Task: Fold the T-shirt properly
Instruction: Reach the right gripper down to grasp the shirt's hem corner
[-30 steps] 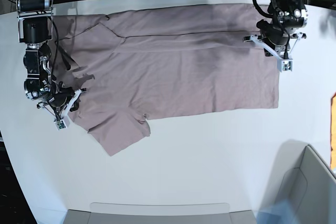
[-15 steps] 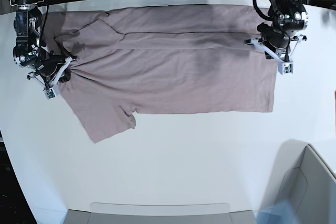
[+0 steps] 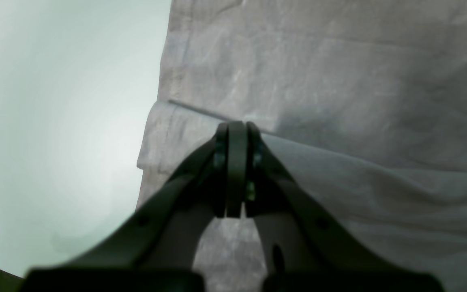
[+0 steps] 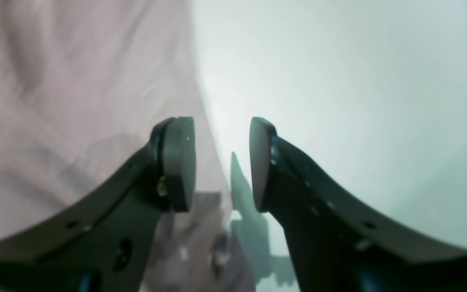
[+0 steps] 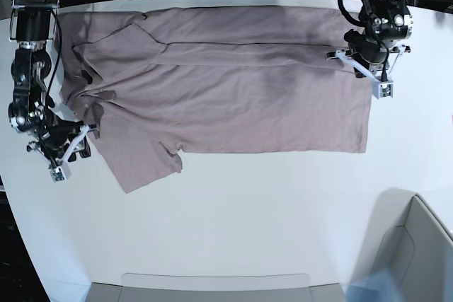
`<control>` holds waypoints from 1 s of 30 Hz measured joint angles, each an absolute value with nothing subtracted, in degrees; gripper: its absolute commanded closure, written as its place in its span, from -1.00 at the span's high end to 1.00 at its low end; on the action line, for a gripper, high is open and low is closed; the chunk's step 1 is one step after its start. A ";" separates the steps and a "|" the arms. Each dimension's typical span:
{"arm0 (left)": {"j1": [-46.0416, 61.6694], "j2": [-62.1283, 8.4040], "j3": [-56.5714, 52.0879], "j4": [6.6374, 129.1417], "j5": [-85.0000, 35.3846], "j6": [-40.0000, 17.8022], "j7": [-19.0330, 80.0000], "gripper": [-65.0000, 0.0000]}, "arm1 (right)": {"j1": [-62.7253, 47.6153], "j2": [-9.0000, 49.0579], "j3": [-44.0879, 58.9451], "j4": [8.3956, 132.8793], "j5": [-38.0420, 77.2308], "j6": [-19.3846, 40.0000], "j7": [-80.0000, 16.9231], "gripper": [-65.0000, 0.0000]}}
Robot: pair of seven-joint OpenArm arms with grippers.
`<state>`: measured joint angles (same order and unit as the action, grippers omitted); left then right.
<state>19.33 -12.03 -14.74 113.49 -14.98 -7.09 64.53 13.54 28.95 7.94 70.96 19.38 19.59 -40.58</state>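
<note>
Right gripper (image 5: 69, 152) off lengthwise-spread T-shirt (image 5: 233, 97)

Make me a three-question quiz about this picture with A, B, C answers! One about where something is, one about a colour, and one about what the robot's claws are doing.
1. Where does the T-shirt lie?
A. on the white table
B. in a basket
C. on a chair

2. What colour is the T-shirt?
A. green
B. dusty pink
C. black

3. What is the right gripper doing?
A. squeezing a ball
B. shut tight
C. open, holding nothing

Answers:
1. A, the shirt is spread flat on the tabletop.
2. B, the whole cloth is plain mauve-pink.
3. C, its jaws stand apart with only table and shirt edge showing between them.
</note>
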 measured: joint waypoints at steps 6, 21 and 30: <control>19.38 -11.88 -14.72 113.49 -15.00 -7.09 64.51 -1.00 | 23.16 29.06 -2.61 60.31 19.55 19.73 -34.63 -0.29; 19.33 -11.70 -14.72 113.38 -15.03 -7.09 64.53 -1.00 | 32.10 22.94 -9.89 40.29 19.18 19.70 -23.42 -0.29; 19.33 -10.61 -14.79 113.34 -14.98 -7.09 64.51 -1.00 | 33.04 22.35 -9.61 36.03 19.09 19.49 -22.87 -0.29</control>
<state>19.33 -10.61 -14.79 113.34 -14.98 -7.09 64.51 33.04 22.35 -9.61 36.03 19.09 19.49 -22.87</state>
